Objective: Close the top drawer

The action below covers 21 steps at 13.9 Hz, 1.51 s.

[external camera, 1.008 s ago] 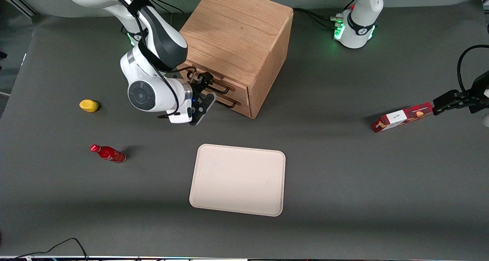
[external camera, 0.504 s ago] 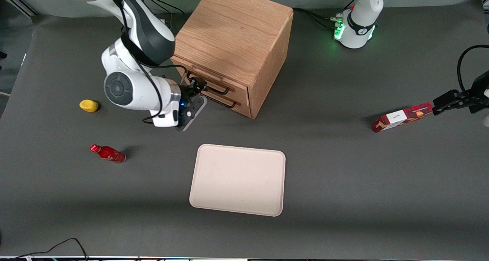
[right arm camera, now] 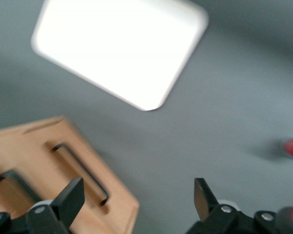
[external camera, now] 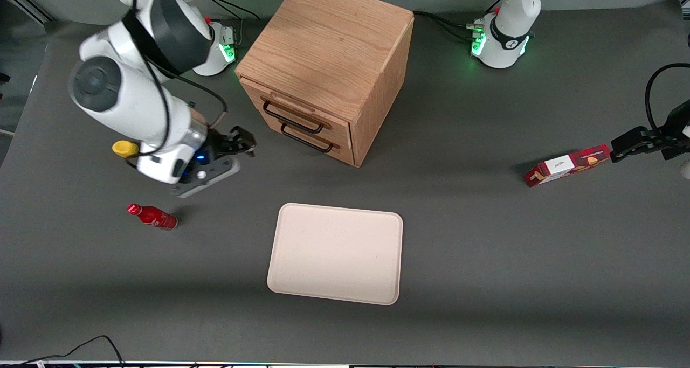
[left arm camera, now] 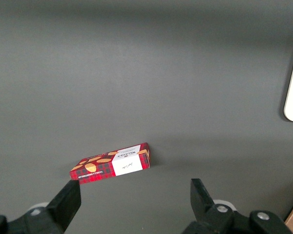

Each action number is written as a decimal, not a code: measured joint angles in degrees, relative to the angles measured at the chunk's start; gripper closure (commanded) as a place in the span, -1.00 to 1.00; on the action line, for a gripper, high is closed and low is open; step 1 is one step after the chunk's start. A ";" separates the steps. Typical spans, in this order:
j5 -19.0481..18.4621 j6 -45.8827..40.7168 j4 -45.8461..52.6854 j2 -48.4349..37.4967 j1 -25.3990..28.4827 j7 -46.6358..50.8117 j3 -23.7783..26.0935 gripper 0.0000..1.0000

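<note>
While flush in cabinet (external camera: 329,50), top drawer (external camera: 294,109) faces working arm's end | end effector (external camera: 243,141) spread, apart

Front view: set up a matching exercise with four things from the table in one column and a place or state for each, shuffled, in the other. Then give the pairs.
Things:
1. top drawer
2. red bottle
3. tray
4. end effector

Places or states:
A. flat on the table, nearer the front camera than the cabinet
B. open, hovering apart from the drawer fronts
C. pushed in, flush with the cabinet front
D. standing upright toward the working arm's end

Pairs: 1-C, 2-D, 3-A, 4-B
</note>
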 measured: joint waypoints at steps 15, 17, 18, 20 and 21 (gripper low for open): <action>0.84 -5.97 -2.36 -10.38 -1.08 2.15 -25.83 -1.00; 0.99 -6.32 -3.49 -12.09 -1.60 2.10 -26.09 -1.00; 1.02 -6.44 -4.18 -12.91 -1.82 1.93 -26.09 -1.00; 1.03 -6.45 -5.24 -13.72 -1.92 1.54 -26.10 -1.00; 1.03 -6.45 -5.53 -13.75 -1.92 1.49 -26.09 -1.00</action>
